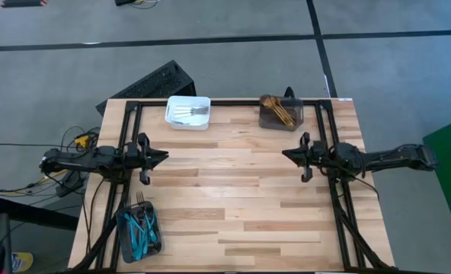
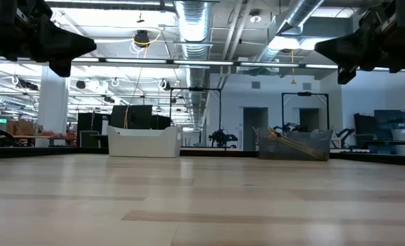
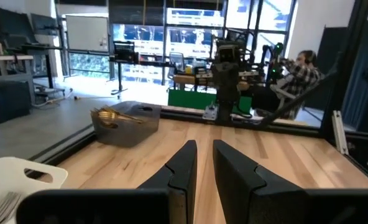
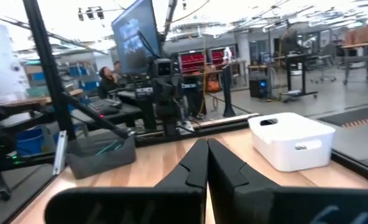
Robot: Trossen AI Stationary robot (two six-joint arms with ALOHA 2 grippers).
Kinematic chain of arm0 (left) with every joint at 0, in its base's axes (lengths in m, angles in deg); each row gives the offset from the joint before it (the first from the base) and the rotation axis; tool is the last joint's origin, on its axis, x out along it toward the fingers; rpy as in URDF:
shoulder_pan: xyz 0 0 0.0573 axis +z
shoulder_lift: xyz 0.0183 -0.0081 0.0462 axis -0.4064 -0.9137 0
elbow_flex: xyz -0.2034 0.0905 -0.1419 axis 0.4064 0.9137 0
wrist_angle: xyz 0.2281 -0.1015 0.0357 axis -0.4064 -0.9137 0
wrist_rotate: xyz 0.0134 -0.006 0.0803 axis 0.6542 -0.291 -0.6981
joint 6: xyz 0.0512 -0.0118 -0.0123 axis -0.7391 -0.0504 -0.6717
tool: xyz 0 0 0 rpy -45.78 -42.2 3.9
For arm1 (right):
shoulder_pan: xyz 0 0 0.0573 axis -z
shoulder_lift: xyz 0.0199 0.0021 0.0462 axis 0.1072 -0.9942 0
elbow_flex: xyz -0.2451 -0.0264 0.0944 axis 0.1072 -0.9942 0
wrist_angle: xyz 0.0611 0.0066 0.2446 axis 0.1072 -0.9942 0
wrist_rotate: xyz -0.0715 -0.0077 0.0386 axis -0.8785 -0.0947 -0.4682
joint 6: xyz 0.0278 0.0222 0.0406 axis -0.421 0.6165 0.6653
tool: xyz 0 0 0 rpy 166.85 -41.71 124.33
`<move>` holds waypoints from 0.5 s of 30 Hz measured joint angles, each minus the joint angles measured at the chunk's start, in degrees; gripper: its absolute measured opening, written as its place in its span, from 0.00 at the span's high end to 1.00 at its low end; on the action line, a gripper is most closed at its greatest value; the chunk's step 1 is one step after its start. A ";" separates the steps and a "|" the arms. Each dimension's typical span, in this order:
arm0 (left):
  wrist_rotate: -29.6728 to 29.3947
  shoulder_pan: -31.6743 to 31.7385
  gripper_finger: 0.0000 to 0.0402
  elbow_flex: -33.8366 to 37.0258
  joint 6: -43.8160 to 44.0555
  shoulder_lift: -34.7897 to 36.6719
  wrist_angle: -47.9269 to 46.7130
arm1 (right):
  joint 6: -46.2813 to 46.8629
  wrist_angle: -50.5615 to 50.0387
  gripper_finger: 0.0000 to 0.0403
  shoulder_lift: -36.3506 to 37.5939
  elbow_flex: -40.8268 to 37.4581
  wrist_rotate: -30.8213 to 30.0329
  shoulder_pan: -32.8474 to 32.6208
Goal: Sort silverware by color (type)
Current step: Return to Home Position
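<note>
Left pincer (image 1: 162, 158) slightly parted, right pincer (image 1: 286, 155) closed, both empty; silverware (image 1: 279, 113) in white bin (image 1: 189, 125), dark bins (image 1: 300, 114) at table (image 1: 233, 190) edges.

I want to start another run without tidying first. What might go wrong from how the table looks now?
1. The blue-handled cutlery fills a dark bin at the front left corner, and a fork pokes over its rim. The left hand, parked just behind it, might snag that on a low swing.
2. The gold cutlery stands above the rim of the back right bin, so the right hand, parked mid-table, might knock pieces out when passing low.
</note>
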 joint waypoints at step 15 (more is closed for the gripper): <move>0.86 0.02 0.89 3.33 -0.66 0.01 7.45 | 0.39 -1.15 0.94 -0.11 -0.04 0.65 -2.20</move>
